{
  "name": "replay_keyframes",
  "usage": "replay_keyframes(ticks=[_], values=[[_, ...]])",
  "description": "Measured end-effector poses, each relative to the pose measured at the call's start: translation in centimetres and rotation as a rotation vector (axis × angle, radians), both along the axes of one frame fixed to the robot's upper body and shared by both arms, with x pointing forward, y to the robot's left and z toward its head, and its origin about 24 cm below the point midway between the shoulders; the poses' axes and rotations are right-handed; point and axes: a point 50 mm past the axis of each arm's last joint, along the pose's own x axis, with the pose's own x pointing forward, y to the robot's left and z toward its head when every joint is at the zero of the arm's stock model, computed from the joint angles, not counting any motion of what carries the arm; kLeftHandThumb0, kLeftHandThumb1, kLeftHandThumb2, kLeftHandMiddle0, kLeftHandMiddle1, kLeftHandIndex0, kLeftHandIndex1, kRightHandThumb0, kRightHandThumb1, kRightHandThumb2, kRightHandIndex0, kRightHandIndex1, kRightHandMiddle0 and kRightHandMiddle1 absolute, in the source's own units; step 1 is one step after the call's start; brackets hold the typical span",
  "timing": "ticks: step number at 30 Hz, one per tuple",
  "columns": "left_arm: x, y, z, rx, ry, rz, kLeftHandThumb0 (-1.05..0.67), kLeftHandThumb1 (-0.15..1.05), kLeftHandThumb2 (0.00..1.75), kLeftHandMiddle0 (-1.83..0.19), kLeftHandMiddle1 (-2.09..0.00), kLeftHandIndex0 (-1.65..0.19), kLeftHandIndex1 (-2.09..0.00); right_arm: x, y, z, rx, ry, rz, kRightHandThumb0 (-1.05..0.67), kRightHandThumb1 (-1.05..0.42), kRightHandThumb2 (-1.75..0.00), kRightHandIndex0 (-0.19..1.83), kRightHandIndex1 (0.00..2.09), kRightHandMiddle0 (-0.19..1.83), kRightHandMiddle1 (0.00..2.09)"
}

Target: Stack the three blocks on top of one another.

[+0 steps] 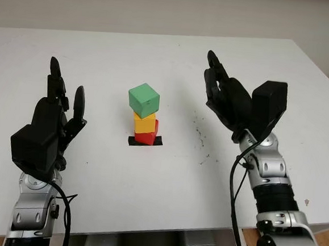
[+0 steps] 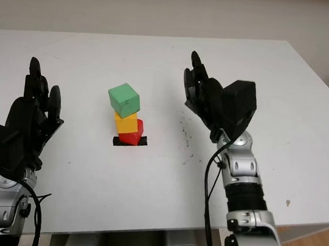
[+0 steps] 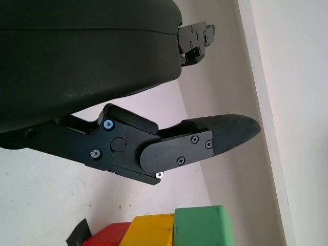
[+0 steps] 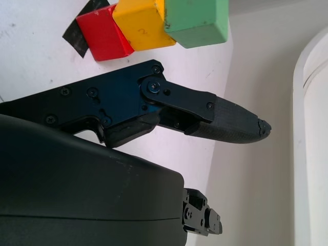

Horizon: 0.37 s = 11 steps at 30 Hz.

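Observation:
Three blocks stand in one stack at the middle of the white table. The red block is at the bottom on a black tape mark. The yellow block sits on it, and the green block is on top, turned a little and overhanging. My left hand is open, raised left of the stack and apart from it. My right hand is open, raised right of the stack and apart from it. The stack also appears in the wrist views: green block, yellow block.
Dark scuff marks speckle the table right of the stack. The table's front edge runs just before my arms, and its right edge lies beyond my right arm. A pale wall backs the table.

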Motion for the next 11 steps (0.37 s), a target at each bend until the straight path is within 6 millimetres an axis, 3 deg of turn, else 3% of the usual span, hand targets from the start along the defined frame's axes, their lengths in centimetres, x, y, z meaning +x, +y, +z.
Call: replay_keyframes(ticks=[11], values=[[-0.10, 0.50, 0.44, 0.021, -0.010, -0.086, -0.80, 1.05, 0.66, 0.19, 0.00, 0.19, 0.00, -0.56, 0.86, 0.00, 0.082, -0.028, -0.042, -0.86, -1.05, -0.80, -0.19, 0.00, -0.19, 0.00]])
